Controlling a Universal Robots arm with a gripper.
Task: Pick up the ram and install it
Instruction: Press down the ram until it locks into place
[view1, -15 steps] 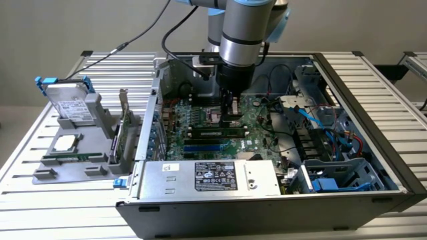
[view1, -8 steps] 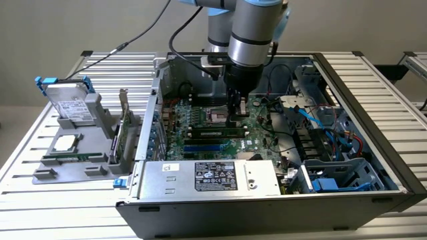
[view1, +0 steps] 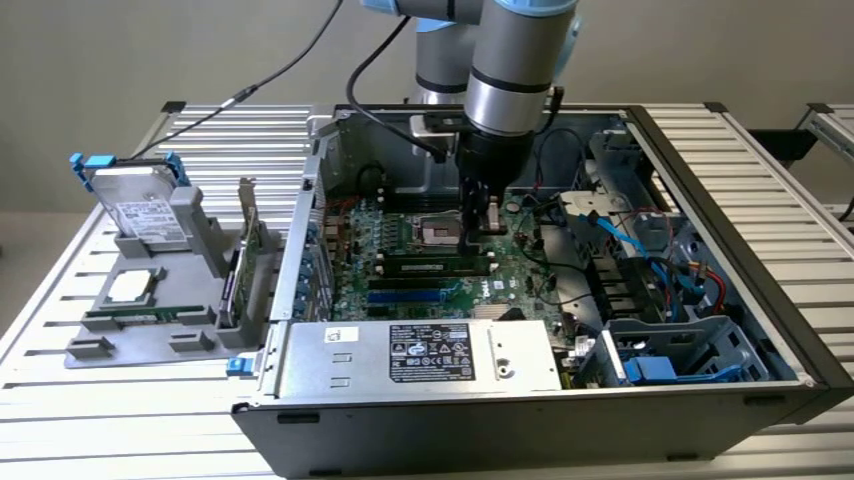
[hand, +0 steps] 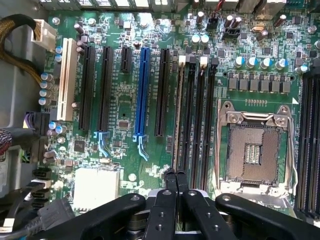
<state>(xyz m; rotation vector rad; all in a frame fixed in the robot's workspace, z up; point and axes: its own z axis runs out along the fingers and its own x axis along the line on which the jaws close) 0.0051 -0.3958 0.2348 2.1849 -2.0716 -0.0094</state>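
**Exterior and wrist views.** The gripper (hand: 176, 175) reaches down into the open computer case (view1: 534, 430), its jaws clenched together with nothing between them. The ram (view1: 430, 266) stands on edge in a memory slot of the motherboard (hand: 120, 100), beside the empty CPU socket (hand: 252, 150). The fingertips sit just above one end of the slots; whether they touch the ram cannot be made out. The arm hides part of the board behind it. A hard drive (view1: 140, 215) stands on the tabletop (view1: 80, 400), outside the case.
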